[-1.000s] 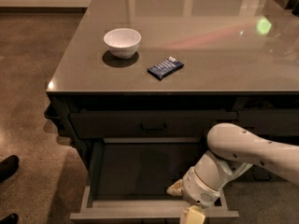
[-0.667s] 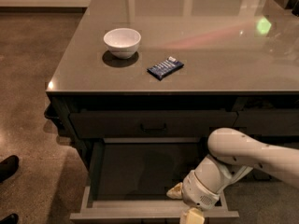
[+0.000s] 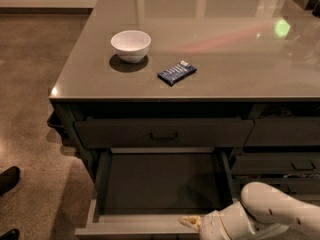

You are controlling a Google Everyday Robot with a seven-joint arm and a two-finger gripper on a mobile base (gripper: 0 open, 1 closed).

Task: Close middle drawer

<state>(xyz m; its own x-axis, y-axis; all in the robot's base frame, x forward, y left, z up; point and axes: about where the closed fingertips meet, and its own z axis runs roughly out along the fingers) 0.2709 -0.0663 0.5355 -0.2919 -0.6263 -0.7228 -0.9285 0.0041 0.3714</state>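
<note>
One middle drawer point(image 3: 160, 181) stands pulled out beneath the tabletop point(image 3: 225, 59). Toward its five o'clock, the gripper point(image 3: 192, 222) sits at the front rim; it is fully open.

Countertop: glossy grey stone slab point(image 3: 225, 59) with square edges; a green glint and a faint reddish streak reflect on its right part.
Bowl: small round white ceramic bowl point(image 3: 130, 45), upright on the slab's left part, casting a dark shadow below it.
Packet: flat dark-blue foil packet point(image 3: 176, 72) with a white mark at one end, lying askew just right of the bowl, apart from it.
Top drawer: wide dark-grey drawer front point(image 3: 200, 133) under the slab, shut, with a small centred loop handle point(image 3: 164, 135).
Right column: narrower dark-grey drawer fronts point(image 3: 282, 132) beside it.
Floor: mottled brown polished concrete point(image 3: 30, 84).
Shoes: two black shoe tips point(image 3: 9, 179) at the left edge.
</note>
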